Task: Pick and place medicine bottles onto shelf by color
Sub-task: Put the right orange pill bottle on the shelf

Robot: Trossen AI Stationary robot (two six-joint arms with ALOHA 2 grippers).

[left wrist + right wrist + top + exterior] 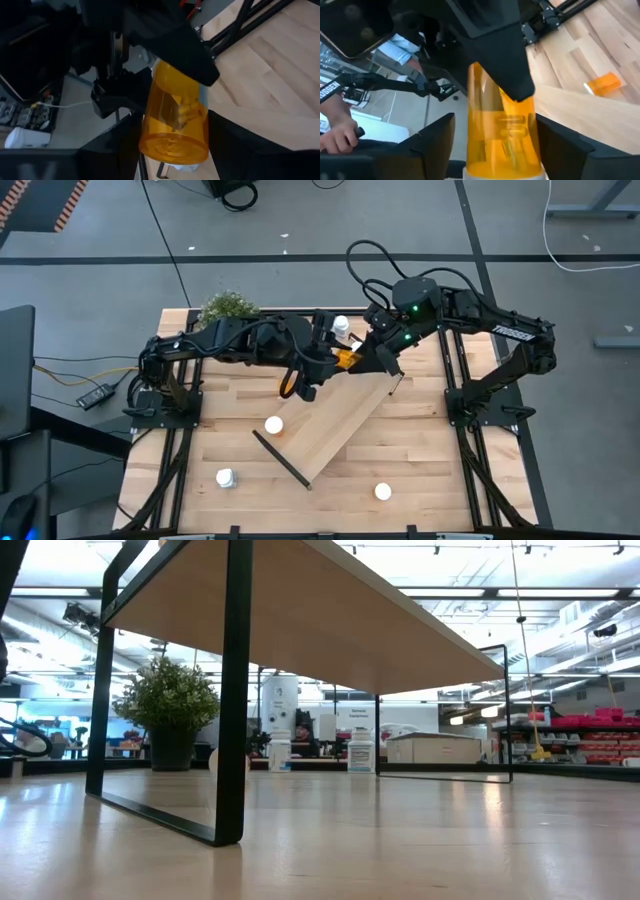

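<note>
An orange bottle (345, 359) with a white cap hangs in the air above the far end of the shelf (335, 425), between both grippers. My left gripper (175, 150) is shut on its base end. My right gripper (495, 150) is open, with its fingers flanking the cap end (502, 172). Further white-capped bottles stand on the shelf at its near-left, on the table at the front left (225, 477) and front right (382, 492), and one at the back (342, 326). Another orange bottle (602, 84) lies on its side on the wood. My left gripper pinches the orange bottle's side walls near its base (150, 135) between its two fingers, coming from the table's left and pointing slightly down along the bottle. The bottle is clear of shelf and table, base toward this gripper. My right gripper: one finger (555, 145) lies close along the bottle near the cap and the other stands off with a gap; whether it touches, I cannot tell.
A potted plant (228, 308) stands at the table's back left corner. The shelf lies slantwise across the table's middle on black end rails (235, 690). In the right wrist view a person's hand (340, 132) shows beyond the table.
</note>
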